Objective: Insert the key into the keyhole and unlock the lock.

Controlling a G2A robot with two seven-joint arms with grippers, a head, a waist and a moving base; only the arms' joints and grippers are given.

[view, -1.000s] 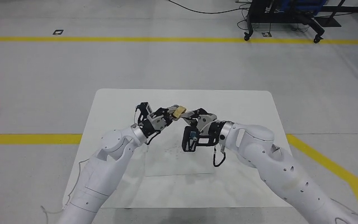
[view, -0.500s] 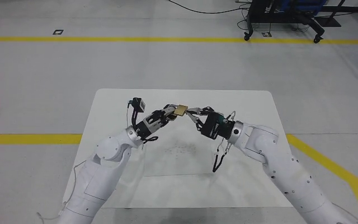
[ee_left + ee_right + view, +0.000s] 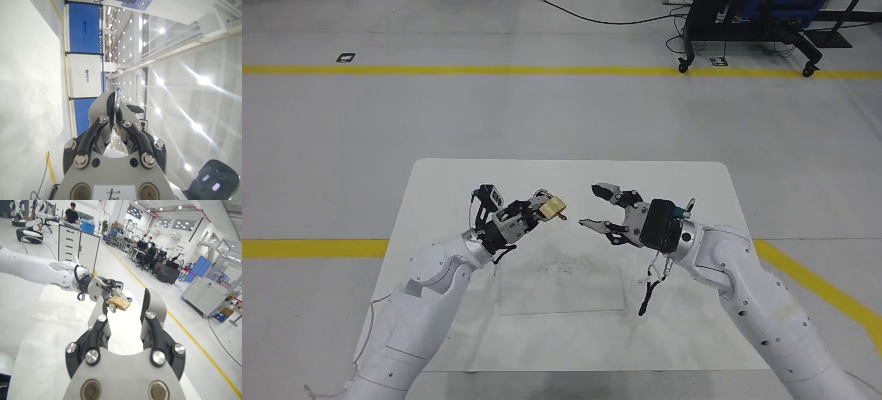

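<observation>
Above table (image 3: 442, 190), lock (image 3: 119, 303) pinched between left fingers (image 3: 102, 108).

small brass padlock (image 3: 120, 303) tilted in mid-air above the white table (image 3: 682, 190), a silver key (image 3: 113, 309) sticking from its keyhole end.

It was a robotics factory hall. Ahead of the right gripper (image 3: 123, 297) stood a white drawer cabinet (image 3: 78, 251), workbenches with monitors (image 3: 140, 246), a glazed machine enclosure (image 3: 217, 283) and another white robot (image 3: 40, 208). A yellow lane line (image 3: 189, 335) crossed the pale floor beside it, under ceiling lights (image 3: 161, 208).
</observation>
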